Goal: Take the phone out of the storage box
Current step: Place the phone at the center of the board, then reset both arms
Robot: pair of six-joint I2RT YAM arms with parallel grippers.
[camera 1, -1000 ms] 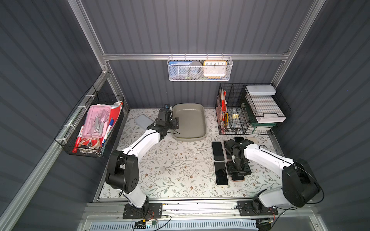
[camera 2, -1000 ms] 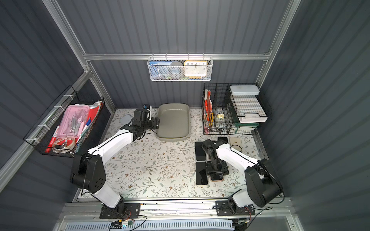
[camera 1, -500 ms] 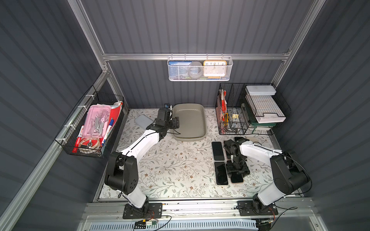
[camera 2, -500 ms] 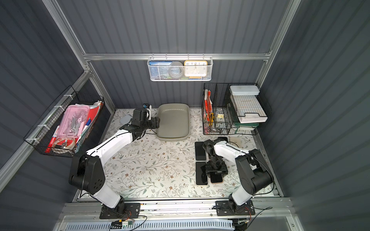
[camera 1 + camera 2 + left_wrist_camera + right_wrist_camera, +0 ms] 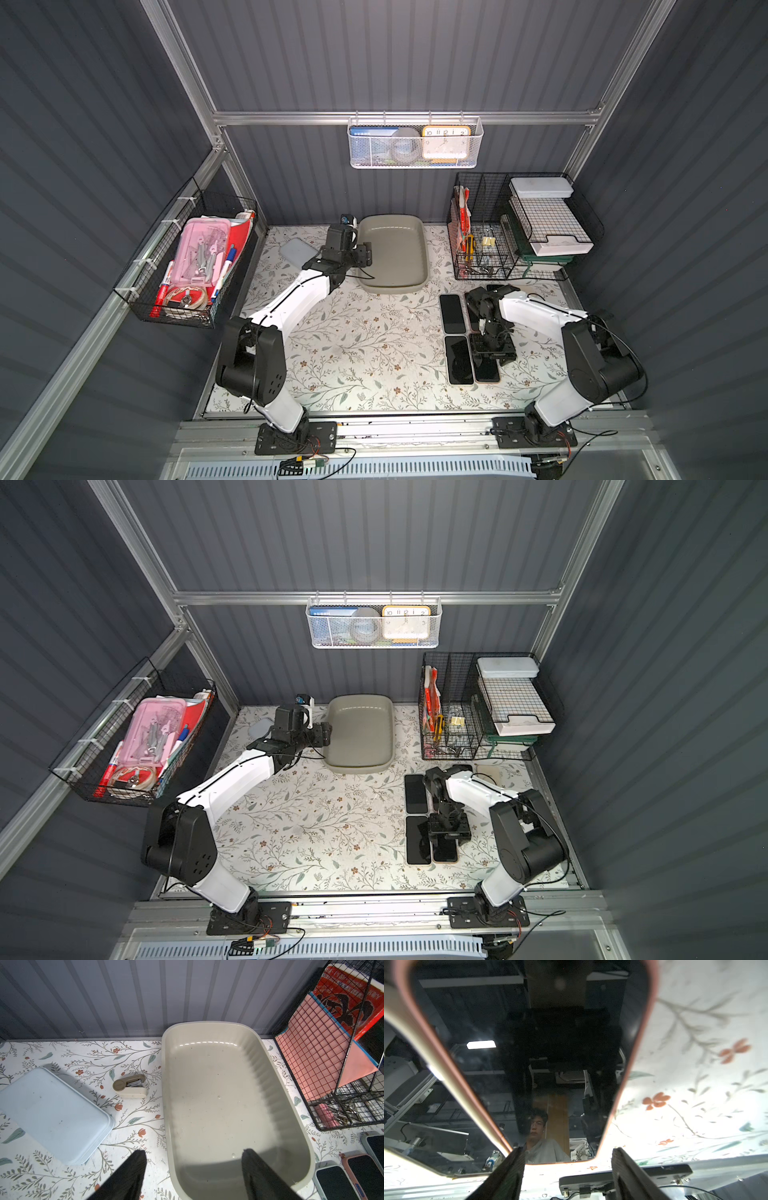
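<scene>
Lifting straight up seemed wise, since the right gripper, released, stood over the phone; the left gripper hung open.

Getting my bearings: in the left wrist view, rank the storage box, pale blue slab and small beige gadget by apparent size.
1. storage box
2. pale blue slab, partly cut off
3. small beige gadget, clearly smallest

Left arm and right arm have white shells, black joints, thin black cables. Left claw and right claw are black.
</scene>
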